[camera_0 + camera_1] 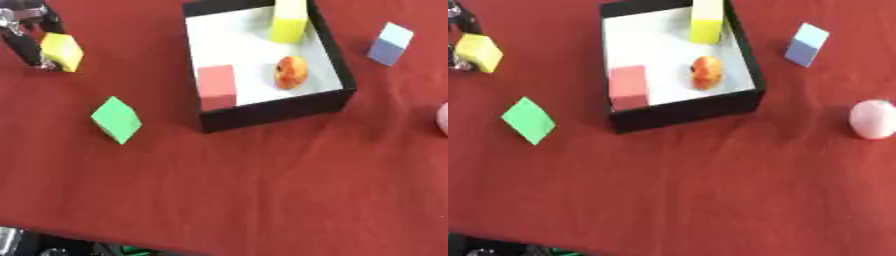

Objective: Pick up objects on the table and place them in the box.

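A black box (271, 111) with a white floor stands at the top middle of the red table. Inside it are a tall yellow block (289, 22), a red block (216, 82) and an orange-red fruit (291, 72). At the top left, my left hand (24, 37) is curled round the left and upper sides of a yellow cube (63, 51). A green cube (116, 120) lies left of the box. On the box's right lies a pale blue cube (807, 44), and a pink round thing (874, 119) sits near the right edge. My right hand is out of sight.
The red cloth (262, 190) stretches wide in front of the box. The table's near edge (52, 237) cuts across the bottom left corner, with dark things below it.
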Tool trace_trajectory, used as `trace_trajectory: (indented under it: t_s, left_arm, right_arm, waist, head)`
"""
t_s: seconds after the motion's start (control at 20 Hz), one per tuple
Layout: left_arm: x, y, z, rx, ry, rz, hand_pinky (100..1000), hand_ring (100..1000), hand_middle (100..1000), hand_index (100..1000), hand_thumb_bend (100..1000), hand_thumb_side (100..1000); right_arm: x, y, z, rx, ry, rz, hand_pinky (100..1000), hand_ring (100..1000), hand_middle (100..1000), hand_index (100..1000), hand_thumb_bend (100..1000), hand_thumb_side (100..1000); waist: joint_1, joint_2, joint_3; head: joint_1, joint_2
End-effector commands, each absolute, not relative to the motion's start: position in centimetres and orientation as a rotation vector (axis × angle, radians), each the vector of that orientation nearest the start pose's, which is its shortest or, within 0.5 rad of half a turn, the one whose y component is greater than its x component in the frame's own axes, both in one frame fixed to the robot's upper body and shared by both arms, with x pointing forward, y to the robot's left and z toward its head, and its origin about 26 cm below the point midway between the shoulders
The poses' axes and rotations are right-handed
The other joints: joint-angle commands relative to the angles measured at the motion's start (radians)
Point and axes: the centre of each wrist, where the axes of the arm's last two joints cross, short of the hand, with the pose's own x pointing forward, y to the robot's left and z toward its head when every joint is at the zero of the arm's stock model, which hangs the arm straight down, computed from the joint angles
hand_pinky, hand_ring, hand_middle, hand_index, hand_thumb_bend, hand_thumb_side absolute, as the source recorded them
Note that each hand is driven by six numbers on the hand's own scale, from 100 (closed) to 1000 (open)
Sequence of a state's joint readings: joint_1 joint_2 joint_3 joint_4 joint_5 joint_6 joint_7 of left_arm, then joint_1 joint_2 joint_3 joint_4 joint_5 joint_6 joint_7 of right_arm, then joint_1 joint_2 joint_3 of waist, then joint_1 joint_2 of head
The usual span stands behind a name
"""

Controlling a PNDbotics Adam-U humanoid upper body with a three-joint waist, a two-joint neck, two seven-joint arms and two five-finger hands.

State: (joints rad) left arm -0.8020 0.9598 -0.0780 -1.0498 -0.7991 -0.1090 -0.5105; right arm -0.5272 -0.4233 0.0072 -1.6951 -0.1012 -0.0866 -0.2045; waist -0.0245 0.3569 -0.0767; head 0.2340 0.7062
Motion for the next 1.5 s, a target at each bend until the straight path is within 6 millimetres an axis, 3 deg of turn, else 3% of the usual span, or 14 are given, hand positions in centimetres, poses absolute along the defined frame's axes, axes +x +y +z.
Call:
trace_trajectory:
  t_s: [0.05,0.2,0.4,0.6,0.75,0.95,1.1,1.3,1.5]
  left_arm:
    - [39.2,46.0,31.9,1.302,-1.083,-1.316,532,537,476,541,429,100]
    - [38.7,43.2,34.2,1.334,-1.246,-1.372,508,521,463,522,395,100]
    - [36.8,37.8,37.4,1.328,-1.464,-1.473,486,503,449,504,358,100]
    - [33.4,29.5,40.1,1.193,-1.767,-1.673,476,490,440,495,346,100]
    - [31.6,25.3,40.7,1.041,-1.881,-1.779,474,489,436,491,333,100]
    - [31.7,19.9,39.7,0.818,-1.899,-1.916,478,502,445,501,333,100]
    - [33.5,17.6,37.7,0.750,-1.762,-1.999,496,523,462,520,374,100]
    - [36.8,17.0,34.3,0.765,-1.538,-2.061,527,548,483,541,439,100]
    - [39.1,17.2,31.7,0.786,-1.437,-2.094,577,581,516,581,557,100]
  right_arm:
    - [36.2,-27.8,22.7,-0.251,-2.346,0.183,810,825,833,891,100,407]
    - [36.1,-27.9,22.8,-0.257,-2.349,0.184,810,825,832,892,100,406]
    - [36.1,-28.0,22.8,-0.262,-2.346,0.183,810,826,832,892,100,401]
    - [36.1,-28.0,22.7,-0.258,-2.344,0.183,809,826,834,892,100,397]
    - [36.1,-28.0,22.8,-0.255,-2.350,0.169,809,827,836,893,100,400]
    - [36.2,-27.7,23.1,-0.243,-2.365,0.129,809,826,835,892,100,404]
    - [36.2,-27.6,23.3,-0.238,-2.374,0.117,809,826,835,892,100,401]
    - [36.2,-27.6,23.2,-0.238,-2.370,0.118,809,826,834,891,100,404]
    - [36.2,-27.5,23.0,-0.234,-2.364,0.119,808,825,834,891,100,405]
  waist:
    - [0.005,-0.026,0.000]
    - [0.007,-0.034,0.000]
    - [0.010,-0.042,0.002]
    - [0.015,-0.057,0.004]
    - [0.019,-0.065,0.005]
    - [0.019,-0.077,0.002]
    - [0.017,-0.080,-0.004]
    - [0.021,-0.078,-0.010]
    - [0.023,-0.075,-0.011]
  head:
    - [-0.010,0.000]
    - [-0.028,-0.002]
    - [-0.045,-0.002]
    - [-0.060,-0.005]
    - [-0.068,-0.012]
    - [-0.075,-0.020]
    - [-0.065,-0.020]
    - [-0.054,-0.016]
    - [-0.051,-0.014]
